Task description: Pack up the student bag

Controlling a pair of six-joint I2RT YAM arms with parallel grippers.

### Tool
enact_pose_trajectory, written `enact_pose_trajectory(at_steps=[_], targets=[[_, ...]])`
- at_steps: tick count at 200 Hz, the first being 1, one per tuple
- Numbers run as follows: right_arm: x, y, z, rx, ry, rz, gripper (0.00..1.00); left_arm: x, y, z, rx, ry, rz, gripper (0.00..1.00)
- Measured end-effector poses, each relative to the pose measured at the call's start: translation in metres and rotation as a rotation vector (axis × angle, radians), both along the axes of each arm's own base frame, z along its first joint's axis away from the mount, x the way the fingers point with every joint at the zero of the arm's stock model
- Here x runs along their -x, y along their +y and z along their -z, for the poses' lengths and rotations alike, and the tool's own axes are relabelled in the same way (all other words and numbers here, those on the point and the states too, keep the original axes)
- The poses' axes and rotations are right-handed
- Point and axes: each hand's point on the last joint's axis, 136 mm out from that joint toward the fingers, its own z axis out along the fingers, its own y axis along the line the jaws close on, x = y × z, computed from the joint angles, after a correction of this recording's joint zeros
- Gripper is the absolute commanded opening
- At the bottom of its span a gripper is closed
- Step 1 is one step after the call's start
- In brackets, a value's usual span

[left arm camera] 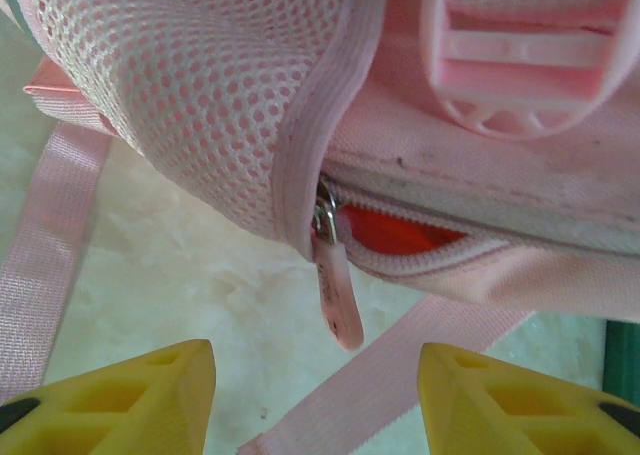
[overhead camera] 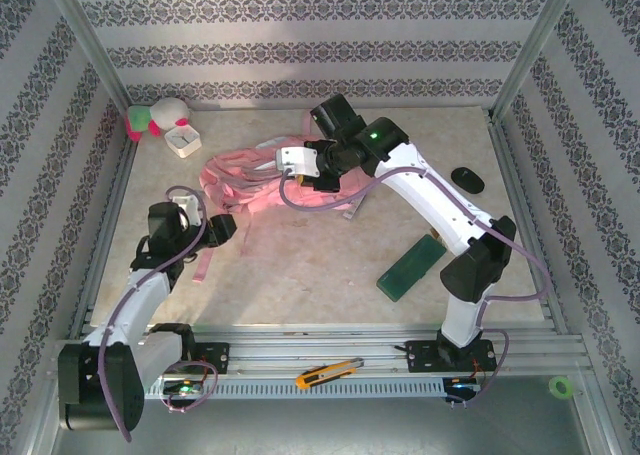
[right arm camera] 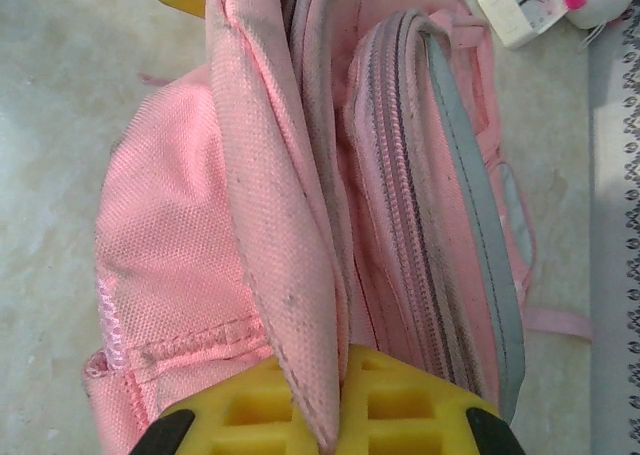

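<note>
The student bag point(overhead camera: 262, 180) lies slumped and pink in the middle of the table, its straps spread out to the left. My right gripper point(overhead camera: 300, 167) is shut on a fabric flap of the bag point(right arm camera: 270, 225), and the flap runs down between the yellow fingers point(right arm camera: 400, 400). My left gripper point(left arm camera: 316, 395) is open just in front of the bag's lower side. Its yellow fingertips stand either side of a pink zipper pull point(left arm camera: 335, 295) without touching it. That zipper is partly open and shows red-orange lining point(left arm camera: 400, 230). From above, the left gripper point(overhead camera: 222, 229) sits at the bag's left edge.
A pink-and-white plush toy point(overhead camera: 150, 120) and a small white clock point(overhead camera: 185, 137) sit at the back left. A black mouse point(overhead camera: 467, 178) lies at the right, with a green case point(overhead camera: 410, 265) nearer. An orange utility knife point(overhead camera: 328, 373) rests on the front rail.
</note>
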Motion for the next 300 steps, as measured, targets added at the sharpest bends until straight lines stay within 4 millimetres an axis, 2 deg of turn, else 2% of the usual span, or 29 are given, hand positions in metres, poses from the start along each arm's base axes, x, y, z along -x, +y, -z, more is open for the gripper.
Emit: enact_pose_trajectory(at_steps=[15, 34, 64, 75, 124, 162, 208, 229, 255, 267, 278, 300], targets=[[0.000, 0.001, -0.001, -0.003, 0.002, -0.003, 0.00, -0.007, 0.001, 0.005, -0.002, -0.001, -0.002, 0.53], [0.000, 0.002, -0.004, -0.009, -0.002, -0.002, 0.00, -0.014, 0.001, 0.013, -0.003, 0.006, -0.001, 0.43], [-0.004, 0.002, -0.006, -0.015, -0.004, 0.026, 0.00, -0.019, -0.003, 0.020, 0.007, 0.019, 0.021, 0.08], [-0.006, 0.002, -0.005, -0.010, -0.009, 0.040, 0.00, -0.020, -0.007, 0.017, 0.012, 0.009, 0.042, 0.00], [-0.020, 0.009, 0.002, -0.009, -0.042, 0.132, 0.00, -0.011, -0.024, -0.012, 0.068, -0.066, 0.133, 0.00], [-0.035, 0.012, 0.020, -0.030, -0.051, 0.212, 0.00, 0.002, -0.038, -0.043, 0.122, -0.144, 0.211, 0.00], [-0.038, 0.017, 0.026, -0.051, -0.044, 0.241, 0.00, 0.013, -0.053, -0.057, 0.170, -0.167, 0.286, 0.00], [-0.034, 0.023, 0.030, -0.059, -0.035, 0.247, 0.00, 0.018, -0.075, -0.075, 0.179, -0.192, 0.370, 0.00], [-0.028, 0.033, 0.039, -0.079, -0.011, 0.261, 0.00, 0.030, -0.125, -0.124, 0.205, -0.284, 0.571, 0.00], [-0.027, 0.036, 0.043, -0.087, -0.001, 0.264, 0.00, 0.035, -0.145, -0.143, 0.216, -0.328, 0.648, 0.08], [-0.026, 0.037, 0.049, -0.094, 0.011, 0.264, 0.00, 0.040, -0.158, -0.153, 0.223, -0.346, 0.699, 0.15], [-0.023, 0.037, 0.062, -0.103, 0.036, 0.247, 0.00, 0.042, -0.165, -0.151, 0.203, -0.345, 0.727, 0.40]])
